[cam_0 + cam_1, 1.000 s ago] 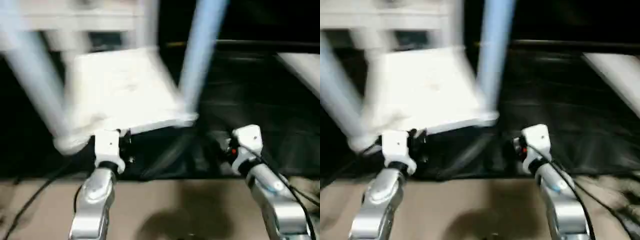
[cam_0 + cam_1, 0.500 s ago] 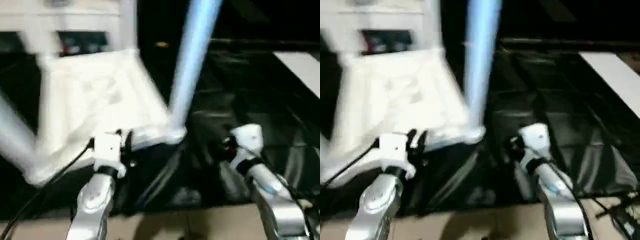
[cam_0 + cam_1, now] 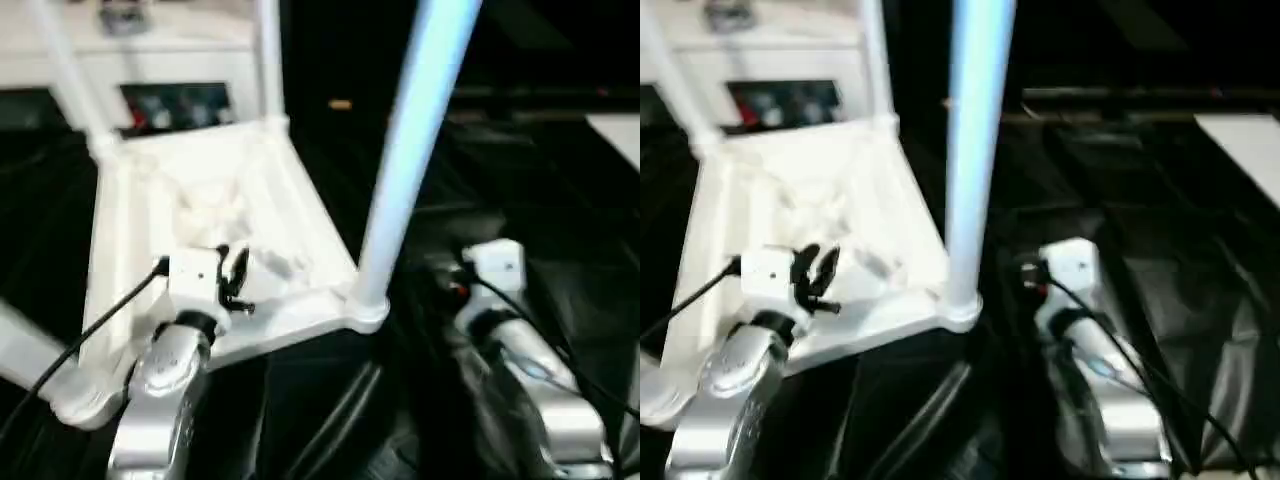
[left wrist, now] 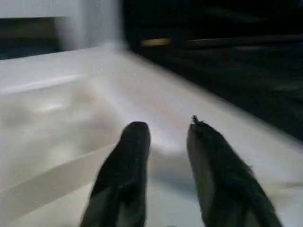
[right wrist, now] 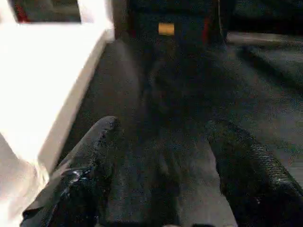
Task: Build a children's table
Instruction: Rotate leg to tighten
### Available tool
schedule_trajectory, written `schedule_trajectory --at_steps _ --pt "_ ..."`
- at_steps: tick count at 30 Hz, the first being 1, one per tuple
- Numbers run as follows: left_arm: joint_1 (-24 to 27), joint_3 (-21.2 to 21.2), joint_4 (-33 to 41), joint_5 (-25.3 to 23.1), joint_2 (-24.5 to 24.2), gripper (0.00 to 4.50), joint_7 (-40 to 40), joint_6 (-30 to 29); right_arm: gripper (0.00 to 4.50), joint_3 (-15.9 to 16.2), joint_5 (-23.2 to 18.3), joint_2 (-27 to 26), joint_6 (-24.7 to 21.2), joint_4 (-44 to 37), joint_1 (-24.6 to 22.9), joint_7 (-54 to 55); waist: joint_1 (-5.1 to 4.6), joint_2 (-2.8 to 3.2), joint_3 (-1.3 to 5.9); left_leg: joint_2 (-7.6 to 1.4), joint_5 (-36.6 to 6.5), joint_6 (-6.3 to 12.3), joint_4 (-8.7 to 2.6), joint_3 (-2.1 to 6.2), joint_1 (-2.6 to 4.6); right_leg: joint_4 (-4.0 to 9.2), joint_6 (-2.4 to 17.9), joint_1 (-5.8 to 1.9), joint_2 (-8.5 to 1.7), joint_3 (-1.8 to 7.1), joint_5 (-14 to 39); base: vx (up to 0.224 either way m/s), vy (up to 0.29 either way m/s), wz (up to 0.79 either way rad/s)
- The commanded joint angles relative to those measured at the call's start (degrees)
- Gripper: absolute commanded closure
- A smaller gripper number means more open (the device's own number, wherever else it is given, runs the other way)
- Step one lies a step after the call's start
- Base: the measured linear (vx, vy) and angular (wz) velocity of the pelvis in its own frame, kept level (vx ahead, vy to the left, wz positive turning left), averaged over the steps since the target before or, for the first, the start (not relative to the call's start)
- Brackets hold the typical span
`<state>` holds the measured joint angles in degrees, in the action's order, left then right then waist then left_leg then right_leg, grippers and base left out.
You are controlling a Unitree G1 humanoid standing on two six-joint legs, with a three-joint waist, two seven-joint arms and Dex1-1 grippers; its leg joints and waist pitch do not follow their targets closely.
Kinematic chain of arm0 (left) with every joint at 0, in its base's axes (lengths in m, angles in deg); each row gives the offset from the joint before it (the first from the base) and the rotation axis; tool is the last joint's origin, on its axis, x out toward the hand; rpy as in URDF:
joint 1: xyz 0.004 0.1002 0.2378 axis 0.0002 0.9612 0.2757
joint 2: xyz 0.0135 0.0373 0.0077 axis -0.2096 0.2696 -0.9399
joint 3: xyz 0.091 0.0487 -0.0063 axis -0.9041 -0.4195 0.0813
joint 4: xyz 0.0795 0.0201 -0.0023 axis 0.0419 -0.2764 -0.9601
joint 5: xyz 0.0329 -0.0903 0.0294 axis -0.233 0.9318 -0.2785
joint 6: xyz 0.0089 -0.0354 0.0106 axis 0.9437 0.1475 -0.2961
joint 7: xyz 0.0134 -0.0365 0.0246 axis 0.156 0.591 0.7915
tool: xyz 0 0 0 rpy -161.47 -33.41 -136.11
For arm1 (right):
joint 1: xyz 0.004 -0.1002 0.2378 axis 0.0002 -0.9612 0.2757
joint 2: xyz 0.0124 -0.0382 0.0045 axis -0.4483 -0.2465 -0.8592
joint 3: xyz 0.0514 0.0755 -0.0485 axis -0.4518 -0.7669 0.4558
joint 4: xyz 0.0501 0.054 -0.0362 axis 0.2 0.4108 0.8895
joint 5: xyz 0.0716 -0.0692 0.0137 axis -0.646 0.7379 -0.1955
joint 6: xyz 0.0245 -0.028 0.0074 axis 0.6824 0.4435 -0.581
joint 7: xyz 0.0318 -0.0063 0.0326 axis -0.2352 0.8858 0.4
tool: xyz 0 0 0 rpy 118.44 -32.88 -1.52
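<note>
The tabletop (image 3: 205, 250) lay upside down on dark sheeting (image 3: 560, 230), a leg (image 3: 405, 165) seated in its five-o'clock corner socket. The left gripper (image 4: 165, 142) was held over the underside, jaws slightly parted, empty. The right gripper (image 5: 161, 142) was held open at three o'clock, empty.

The white tabletop (image 3: 200, 250) lies ribbed underside up, white legs (image 3: 410, 160) standing in its corner sockets.
</note>
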<state>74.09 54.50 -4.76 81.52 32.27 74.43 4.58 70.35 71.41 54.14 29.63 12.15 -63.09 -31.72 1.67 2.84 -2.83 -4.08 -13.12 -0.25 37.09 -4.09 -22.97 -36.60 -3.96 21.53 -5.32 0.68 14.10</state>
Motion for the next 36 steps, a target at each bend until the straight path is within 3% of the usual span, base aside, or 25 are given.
schedule_trajectory --at_steps 1,2,3,4,5,6,7,8,10,12,13,14,16,18,19,21,23,24,27,28,31,33,34,36 --pt "-0.64 -0.67 -1.33 2.82 -2.93 2.32 7.19 -1.50 1.30 0.48 -1.14 0.41 0.53 -1.14 -0.29 -1.58 0.14 0.05 2.77 -5.21 -0.47 3.87 -5.07 1.00 1.04 3.88 13.80 -3.11 -2.57 0.47 -8.90 0.000 0.000 0.00" --pt "-1.11 -2.20 -2.03 3.16 -4.81 2.32 10.87 -1.87 1.30 0.29 -2.44 0.64 0.17 -1.04 -0.55 -2.91 0.09 1.26 3.10 -5.48 -3.81 3.36 -5.39 1.26 1.33 3.61 14.93 -3.29 -2.52 0.28 -6.59 -0.057 -0.009 -0.02" --pt "-1.31 -2.89 -2.35 3.35 -5.71 2.24 12.60 -2.03 1.30 0.24 -3.05 0.70 -0.01 -1.02 -0.65 -3.49 -0.02 1.66 2.95 -5.71 -7.67 2.79 -5.77 1.17 1.52 3.90 15.57 -3.00 -2.28 0.09 -4.07 -0.064 -0.004 0.00" --pt "-2.25 -5.05 -2.82 5.12 -8.24 2.24 18.31 -5.40 1.30 0.96 -3.24 1.88 0.21 -0.50 -0.36 -5.30 -0.22 2.57 2.33 -6.21 -15.98 1.01 -6.53 1.17 1.71 4.01 16.34 -2.60 -2.30 0.08 1.32 -0.064 -0.004 0.00" --pt "-2.57 -5.73 -3.03 5.17 -9.03 2.24 19.67 -5.80 1.30 1.25 -3.25 2.24 0.15 -0.39 -0.27 -5.79 -0.21 3.79 2.01 -6.23 -20.49 -0.59 -6.89 1.11 1.94 4.38 15.99 -2.35 -2.20 -0.09 4.46 -0.064 0.006 0.02" --pt "-2.81 -6.25 -3.17 5.20 -9.67 2.24 20.72 -6.12 1.30 1.52 -3.22 2.54 0.10 -0.34 -0.19 -6.16 -0.49 2.72 1.64 -6.44 -26.53 -2.38 -7.38 0.89 2.07 5.12 14.86 -2.39 -2.44 -0.04 9.99 -0.066 0.013 0.04" --pt "-3.88 -7.30 -4.11 4.96 -10.61 2.24 22.53 -7.15 1.30 2.24 -2.89 3.63 0.01 -0.26 0.02 -7.32 -0.44 2.72 1.73 -6.50 -28.34 -3.31 -7.30 0.19 2.69 6.03 13.75 -1.99 -2.94 0.25 15.87 -0.066 0.013 0.04" --pt "-4.47 -7.78 -4.52 4.94 -11.00 2.24 23.30 -8.04 1.30 2.58 -2.75 4.22 0.03 -0.33 0.11 -7.99 -0.25 4.05 1.72 -6.48 -27.86 -3.42 -7.17 0.06 2.90 5.97 13.73 -1.82 -3.20 0.50 16.80 -0.068 -0.007 0.12" --pt "-7.69 -9.89 -8.31 3.27 -12.02 2.24 25.56 -8.87 1.30 2.94 -3.42 6.35 -0.65 -0.78 0.29 -11.22 -0.22 3.38 1.76 -6.42 -25.20 -2.77 -7.03 -0.71 2.91 6.75 12.96 -1.77 -3.15 0.71 19.73 -0.066 -0.030 0.16" --pt "-10.37 -10.76 -11.73 1.98 -12.42 2.24 26.67 -7.15 1.30 2.80 -4.47 7.62 -1.76 -1.33 0.80 -13.36 -0.02 3.24 2.01 -6.53 -21.05 -1.66 -7.03 -1.26 2.78 6.85 12.70 -1.83 -3.28 0.85 19.91 -0.029 -0.018 0.06" --pt "-11.82 -11.15 -13.50 1.60 -12.54 2.24 26.99 -6.31 1.30 2.76 -4.89 8.75 -2.08 -1.66 0.98 -14.73 -0.01 2.47 2.24 -6.75 -17.27 -0.51 -7.16 -1.63 2.09 6.80 12.98 -2.29 -3.31 0.62 18.99 0.000 0.000 0.00" --pt "-12.35 -11.35 -14.21 1.25 -12.57 2.24 26.95 -6.00 1.30 2.74 -4.97 9.29 -2.12 -1.73 0.97 -15.27 0.09 2.99 2.28 -6.80 -16.50 -0.22 -7.19 -1.60 1.91 6.56 13.05 -2.38 -3.38 0.50 18.75 0.000 0.000 0.00" --pt "-13.63 -12.43 -16.37 0.40 -13.28 2.24 28.27 -5.22 1.30 2.94 -5.11 10.91 -2.36 -1.92 1.07 -16.67 -0.26 2.35 2.27 -6.98 -16.32 -0.13 -7.32 -1.87 1.59 6.70 12.91 -2.33 -3.19 0.12 19.86 0.000 0.000 0.00" --pt "-14.04 -13.22 -17.27 0.11 -13.95 2.24 29.60 -4.84 1.30 3.10 -5.07 11.67 -2.59 -2.17 1.11 -17.13 -0.27 2.59 2.40 -7.01 -15.88 -0.25 -7.33 -1.81 1.60 6.53 12.86 -2.31 -3.19 0.06 19.36 0.000 0.000 0.00" --pt "-14.46 -13.61 -18.41 0.16 -14.27 2.24 30.75 -4.61 1.30 3.15 -5.42 12.01 -2.67 -2.28 1.25 -17.62 -0.47 2.61 2.45 -7.06 -15.68 -0.22 -7.33 -1.81 1.55 6.43 12.98 -2.26 -3.13 0.03 18.27 0.000 0.000 0.00" --pt "-14.91 -14.17 -19.78 -0.13 -14.56 2.24 31.60 -4.24 1.30 3.04 -5.78 12.46 -3.00 -2.31 1.22 -18.10 -0.64 2.02 2.62 -7.12 -14.33 0.37 -7.23 -2.04 1.56 6.36 13.59 -2.20 -3.06 0.02 16.17 0.000 0.000 0.00" --pt "-16.05 -14.78 -22.66 -0.60 -14.66 2.24 32.87 -3.37 1.30 2.88 -6.22 13.37 -3.35 -2.15 1.16 -19.03 -0.70 2.34 2.79 -7.16 -12.27 1.41 -7.07 -2.16 1.56 6.14 14.55 -2.25 -3.07 -0.04 13.29 0.000 0.000 0.00" --pt "-16.74 -14.83 -24.33 -0.80 -14.58 2.24 33.24 -2.66 1.30 2.86 -6.33 13.68 -3.53 -1.92 1.17 -19.36 -0.67 1.10 3.06 -7.32 -10.57 2.41 -6.95 -2.41 1.46 5.96 15.20 -2.33 -3.06 -0.07 10.76 0.000 0.000 0.00" --pt "-18.84 -14.81 -29.38 -2.14 -14.61 2.24 33.06 0.17 1.30 3.37 -6.19 14.10 -3.78 -1.74 1.32 -19.85 -0.36 1.76 4.03 -7.41 -4.54 4.79 -6.23 -2.90 1.30 4.90 16.49 -2.19 -2.88 -0.33 0.16 0.000 0.000 0.00" --pt "-19.52 -14.78 -30.93 -2.64 -14.65 2.24 32.81 1.05 1.30 3.59 -6.48 14.18 -4.07 -2.06 1.25 -20.23 -0.42 1.02 3.86 -7.43 -4.18 5.87 -6.20 -3.05 1.20 4.74 17.13 -2.07 -2.67 -0.46 -2.33 0.000 0.000 0.00" --pt "-20.57 -14.45 -32.81 -2.66 -14.92 2.24 33.05 1.66 1.30 4.12 -6.78 14.35 -4.38 -2.49 1.23 -20.91 -0.32 1.06 3.72 -7.60 -6.65 6.28 -6.41 -3.24 1.40 4.94 18.24 -2.03 -2.87 -0.50 -1.60 0.000 0.000 0.00" --pt "-21.29 -14.24 -34.03 -2.45 -15.22 2.41 34.07 2.13 1.30 4.53 -6.74 14.54 -4.42 -2.55 1.29 -21.24 -0.32 0.88 3.47 -7.71 -10.05 5.02 -6.70 -3.28 1.52 5.29 18.07 -2.03 -2.99 -0.41 2.52 0.000 0.000 0.00" --pt "-21.55 -14.16 -34.47 -2.31 -15.45 2.53 34.79 2.26 1.30 4.76 -6.70 14.64 -4.33 -2.49 1.32 -21.36 -0.37 1.25 3.28 -7.74 -12.30 3.70 -6.98 -3.28 1.56 5.58 17.56 -1.98 -2.98 -0.37 5.68 0.000 0.000 0.00" --pt "-21.81 -14.26 -35.13 -2.03 -15.98 2.53 36.57 2.25 1.30 4.98 -6.61 14.76 -4.21 -2.40 1.28 -21.48 -0.35 1.23 3.13 -7.79 -14.87 1.87 -7.29 -3.20 1.67 5.73 16.73 -1.90 -3.05 -0.26 9.40 0.000 0.000 0.00"
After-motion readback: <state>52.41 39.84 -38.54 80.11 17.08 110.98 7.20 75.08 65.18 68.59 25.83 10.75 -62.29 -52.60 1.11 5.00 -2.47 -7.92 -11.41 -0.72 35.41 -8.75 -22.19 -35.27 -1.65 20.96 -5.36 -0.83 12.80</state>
